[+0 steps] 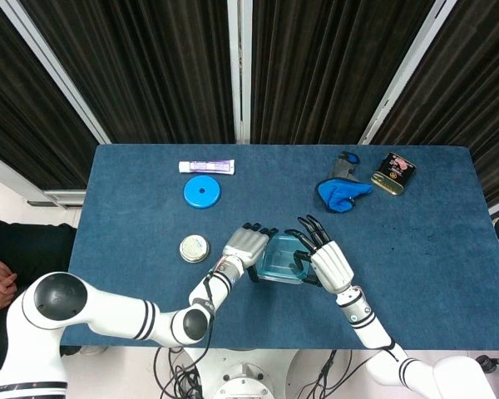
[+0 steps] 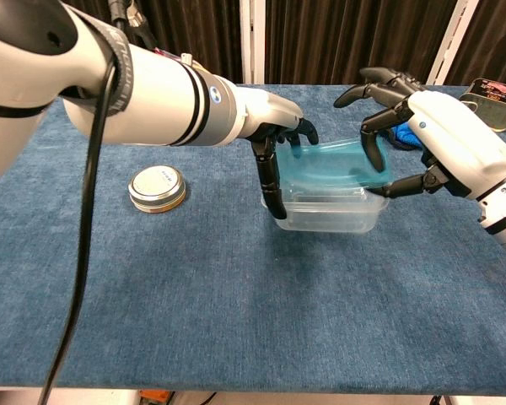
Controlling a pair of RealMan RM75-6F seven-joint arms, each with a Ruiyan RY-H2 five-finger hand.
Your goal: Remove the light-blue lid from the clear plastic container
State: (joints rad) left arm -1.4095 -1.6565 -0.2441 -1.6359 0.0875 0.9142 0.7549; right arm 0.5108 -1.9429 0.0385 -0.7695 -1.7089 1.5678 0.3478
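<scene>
The right hand [image 2: 443, 143] has its dark fingers [image 2: 373, 139] hooked over the right end of the light-blue lid [image 2: 337, 164], with the thumb pressed in from the near side, so it is grasping the lid. That lid sits tilted, its right and far side lifted off the rim while the near-left part stays low over the clear plastic container [image 2: 325, 211]. From above, the same hand [image 1: 326, 259] covers only the right edge of the lid [image 1: 279, 258].

The left hand [image 2: 274, 139] is at the container's left end, its fingers reaching down along the left wall and corner, pressing against it; the chest view shows one finger running down to the container's base. Whether the fingers also touch the lid's left edge I cannot tell. From overhead that hand [image 1: 245, 245] lies just left of the box.

The container stands on the blue counter [image 2: 194, 287], near the middle from front to back and about midway across. To its left rests a small round silver tin [image 2: 157, 187]. Further back on the left lies a blue round disc [image 1: 202, 192], and just behind it a white and purple tube [image 1: 207, 167]. At the back right sit a crumpled blue cloth [image 1: 341, 195] with a dark grey object [image 1: 344, 164] just behind it, and a black and gold tin [image 1: 393, 173] beside them.
</scene>
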